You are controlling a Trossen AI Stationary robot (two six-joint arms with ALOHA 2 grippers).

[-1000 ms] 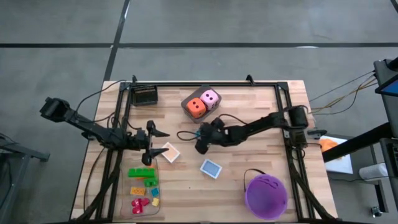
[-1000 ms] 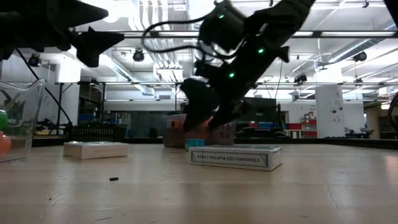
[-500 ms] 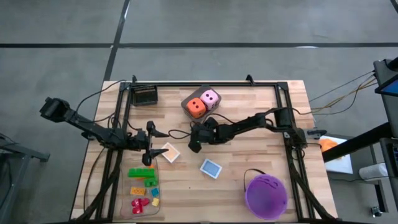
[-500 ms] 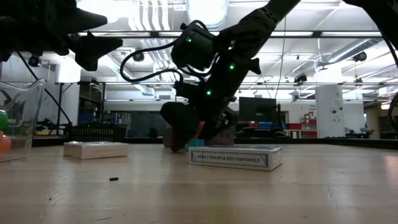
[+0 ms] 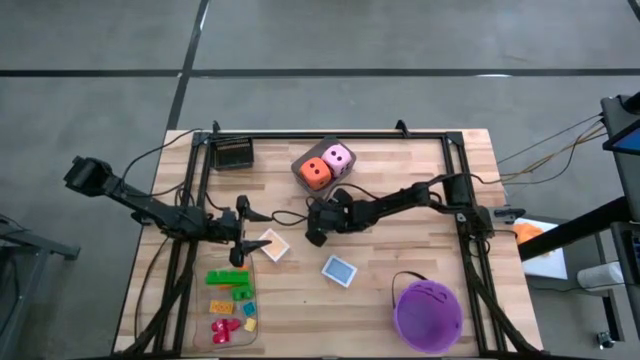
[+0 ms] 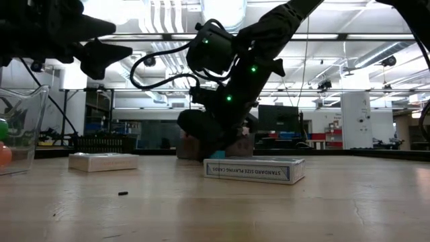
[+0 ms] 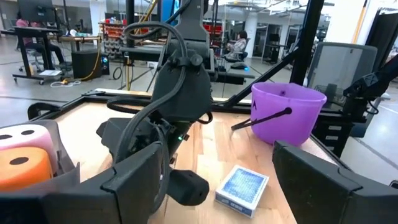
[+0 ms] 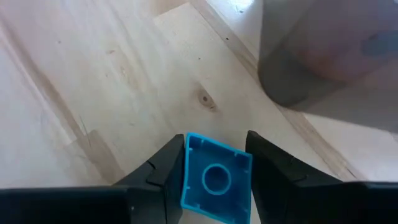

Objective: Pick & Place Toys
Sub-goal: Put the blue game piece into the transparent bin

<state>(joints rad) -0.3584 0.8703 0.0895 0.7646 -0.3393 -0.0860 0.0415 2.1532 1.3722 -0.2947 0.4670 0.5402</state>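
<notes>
Blue brick (image 8: 216, 178) seen clamped between fingers of right tool (image 8: 211, 171), low over bench (image 8: 93, 93) centre, near dice container. Brick judged light, rigid, smooth-sided; flat opposing walls best gripped squarely, slip likely if pinched off-centre. Left tool (image 5: 243, 232) held open, idle, beside orange tile (image 5: 273, 245).

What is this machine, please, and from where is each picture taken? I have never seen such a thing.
It is a robot with two dark arms at a wooden table. One picture looks down from above, one looks level across the table, and two come from cameras on the wrists. The right gripper is closed on a small blue brick at mid-table. The left gripper waits open near a clear tray of bricks. Also there: two dice, two card boxes and a purple bucket.
</notes>
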